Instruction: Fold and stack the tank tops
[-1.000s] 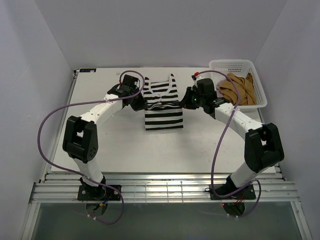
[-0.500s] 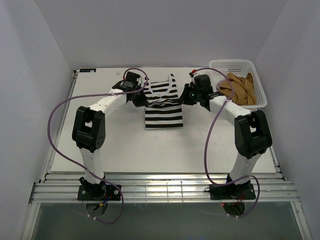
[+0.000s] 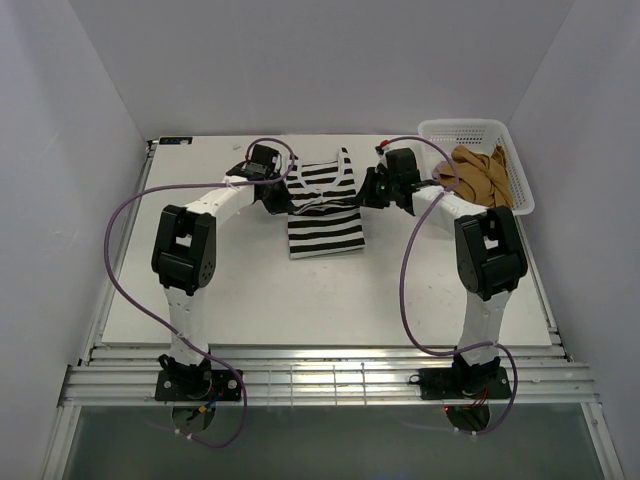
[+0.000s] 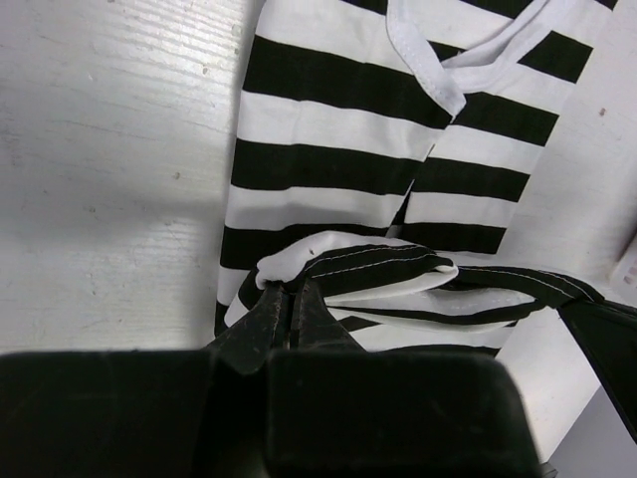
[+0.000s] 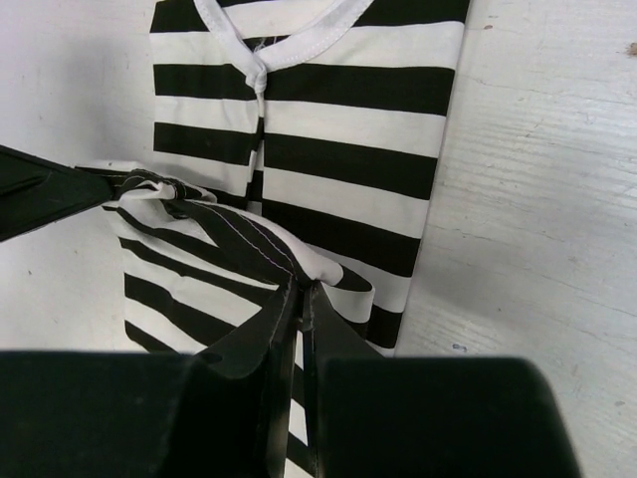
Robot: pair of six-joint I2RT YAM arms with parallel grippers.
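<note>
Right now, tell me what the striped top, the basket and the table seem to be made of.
The striped tank top: soft knit cloth, matte; it drapes, folds and shows stitched hems. The basket: probably white plastic, given its moulded open-mesh walls. The table: seemingly white-painted wood; faint grain lines and scuffs show.

striped tank top (image 3: 325, 228): soft matt cloth | table (image 3: 250, 290): white painted wood, slightly rough | basket (image 3: 460, 125): white plastic mesh
</note>
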